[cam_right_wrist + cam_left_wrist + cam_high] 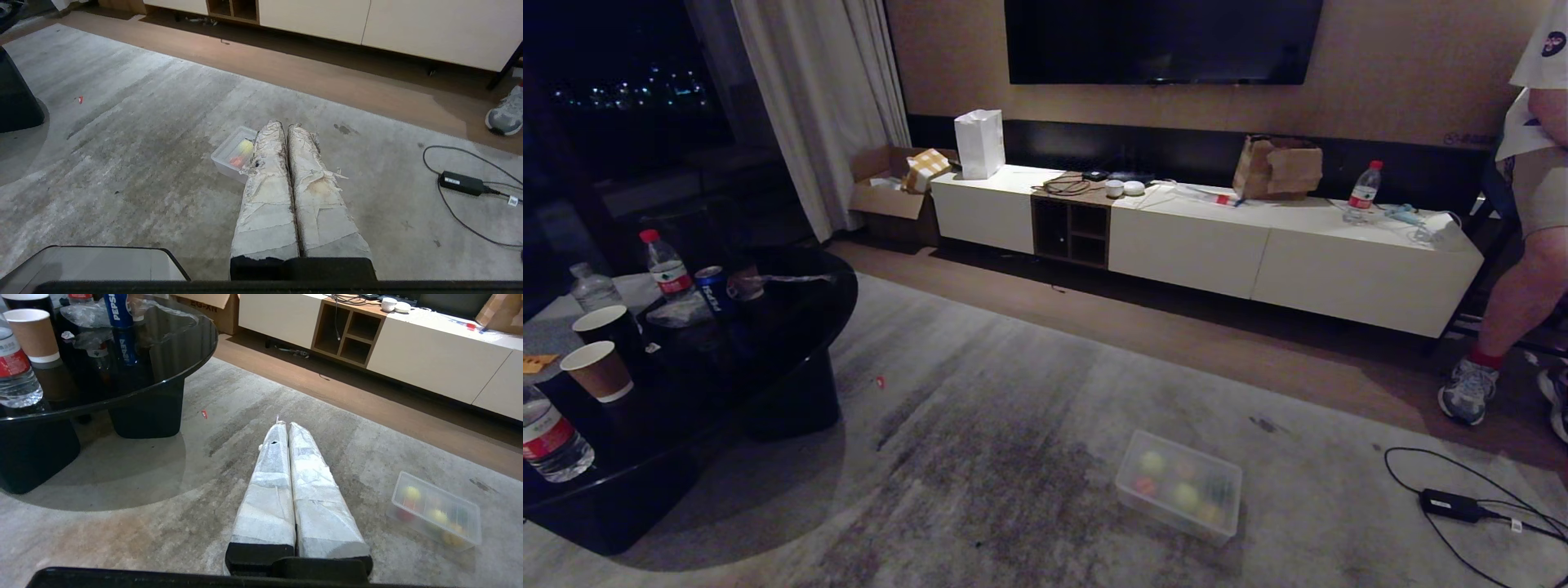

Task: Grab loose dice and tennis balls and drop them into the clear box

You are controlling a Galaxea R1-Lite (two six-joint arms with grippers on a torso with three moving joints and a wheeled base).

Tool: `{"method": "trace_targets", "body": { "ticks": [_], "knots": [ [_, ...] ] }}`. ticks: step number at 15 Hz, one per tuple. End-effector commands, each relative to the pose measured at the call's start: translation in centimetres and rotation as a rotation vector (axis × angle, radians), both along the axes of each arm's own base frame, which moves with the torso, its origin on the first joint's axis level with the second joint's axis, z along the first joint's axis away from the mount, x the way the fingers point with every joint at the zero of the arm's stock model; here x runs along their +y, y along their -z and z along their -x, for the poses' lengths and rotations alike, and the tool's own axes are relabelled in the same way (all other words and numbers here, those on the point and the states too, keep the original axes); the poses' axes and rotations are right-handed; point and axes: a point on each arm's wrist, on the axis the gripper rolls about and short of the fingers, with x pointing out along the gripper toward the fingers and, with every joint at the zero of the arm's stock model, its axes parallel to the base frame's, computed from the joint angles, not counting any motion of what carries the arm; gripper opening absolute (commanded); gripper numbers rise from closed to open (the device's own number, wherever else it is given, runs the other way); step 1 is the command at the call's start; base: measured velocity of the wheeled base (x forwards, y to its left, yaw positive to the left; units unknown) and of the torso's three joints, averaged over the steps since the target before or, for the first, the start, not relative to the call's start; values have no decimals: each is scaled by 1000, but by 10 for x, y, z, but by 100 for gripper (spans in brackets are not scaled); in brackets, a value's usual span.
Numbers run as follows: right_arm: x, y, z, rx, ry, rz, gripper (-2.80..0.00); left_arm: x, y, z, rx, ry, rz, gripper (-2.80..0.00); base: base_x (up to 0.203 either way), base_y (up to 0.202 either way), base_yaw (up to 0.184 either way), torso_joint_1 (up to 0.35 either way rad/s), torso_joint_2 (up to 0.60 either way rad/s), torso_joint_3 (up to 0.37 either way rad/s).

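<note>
Box (1178,487), translucent, toys inside

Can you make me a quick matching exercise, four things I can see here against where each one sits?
Things:
1. clear box
2. Pepsi can
3. white paper bag
4. power adapter

Places:
A. on the long white cabinet
B. on the carpet, holding balls and dice
C. on the black table
D. on the carpet, trailing a cable

Pairs: 1-B, 2-C, 3-A, 4-D

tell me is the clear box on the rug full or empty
Partly full: yellow-green and red shapes show through the clear box walls, too blurred to tell dice from balls.
</note>
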Motion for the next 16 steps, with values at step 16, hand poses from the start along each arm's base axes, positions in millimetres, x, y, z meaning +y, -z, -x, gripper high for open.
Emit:
{"method": "trace_targets", "body": {
  "ticks": [16],
  "knots": [
    [0, 0, 0, 2, 0, 0, -280, 0, 0, 0, 3, -3, 0, -280, 1, -5, 93, 2, 3, 6]
  ]
}}
